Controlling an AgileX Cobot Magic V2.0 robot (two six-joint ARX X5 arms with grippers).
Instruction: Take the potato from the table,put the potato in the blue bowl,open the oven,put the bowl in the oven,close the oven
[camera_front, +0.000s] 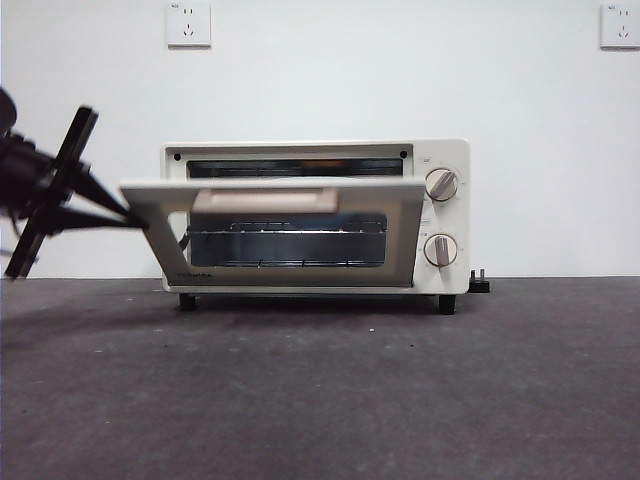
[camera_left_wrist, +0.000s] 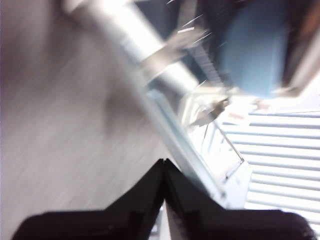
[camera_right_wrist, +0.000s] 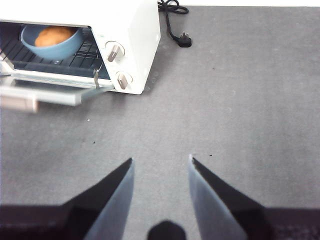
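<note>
My left gripper (camera_front: 140, 222), jaws pinched together and empty, presses the door edge of the oven (camera_front: 445, 215). Just beyond it, half raised; I'd push steadily until it latches. Deeper inside: blue bowl (camera_right_wrist: 52, 49) holding potato (camera_right_wrist: 55, 35). Right gripper (camera_right_wrist: 161, 172) waits open.

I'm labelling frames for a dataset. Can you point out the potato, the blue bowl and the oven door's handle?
potato (camera_right_wrist: 55, 36), right wrist view, its top.
blue bowl (camera_right_wrist: 52, 51), right wrist view, its outer wall.
oven door's handle (camera_front: 265, 200), front view, middle of the beige bar.
</note>
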